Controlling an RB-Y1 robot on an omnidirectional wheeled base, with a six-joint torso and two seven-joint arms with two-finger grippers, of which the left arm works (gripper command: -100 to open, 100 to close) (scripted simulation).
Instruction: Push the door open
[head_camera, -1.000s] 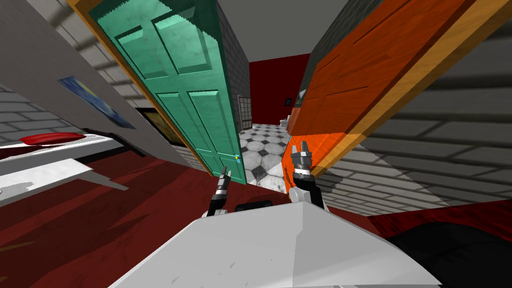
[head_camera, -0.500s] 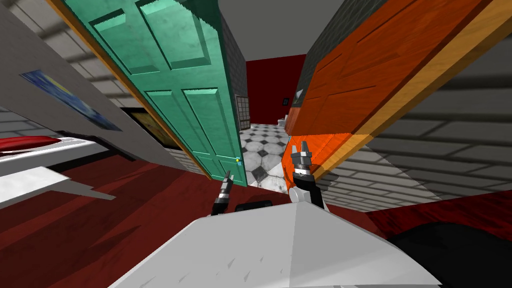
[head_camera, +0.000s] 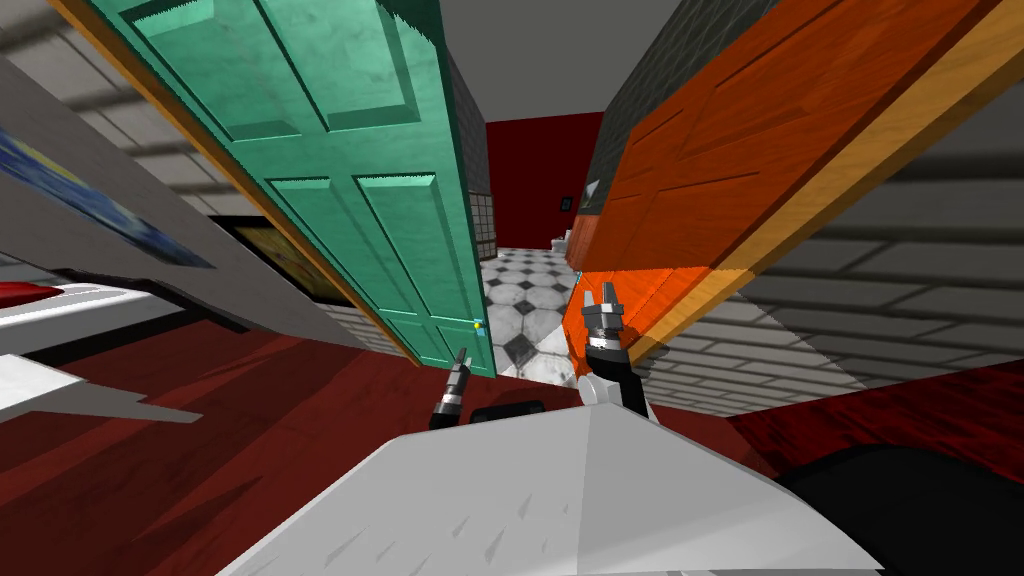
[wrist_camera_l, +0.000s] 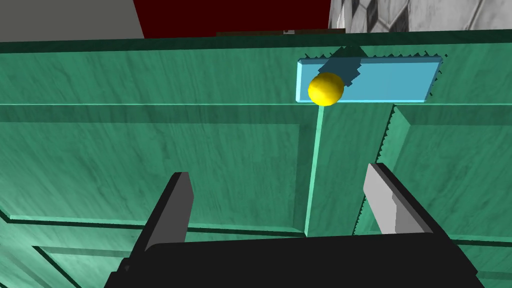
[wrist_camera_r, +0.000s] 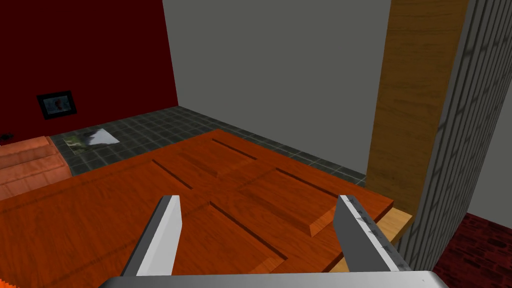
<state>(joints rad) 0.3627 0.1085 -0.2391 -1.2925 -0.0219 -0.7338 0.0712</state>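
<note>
Green door (head_camera: 340, 190) stands ajar on my left. My left gripper (wrist_camera_l: 277, 172) faces its panel near the yellow knob (wrist_camera_l: 325, 89), fingers spread, holding nothing.

What's the risk?

I think a thin finger could catch a panel ridge or skid sideways. My right gripper (head_camera: 604, 293), open and empty too, sits by the orange door (head_camera: 720, 150) and might clip it.

And the room?

Dark red floor (head_camera: 250, 420), with chequered tiles (head_camera: 525, 300) beyond the gap.

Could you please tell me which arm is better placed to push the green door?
Left, probably. The left gripper, fingers open, faces the green door near its yellow knob; the right gripper points at the orange door instead.
</note>
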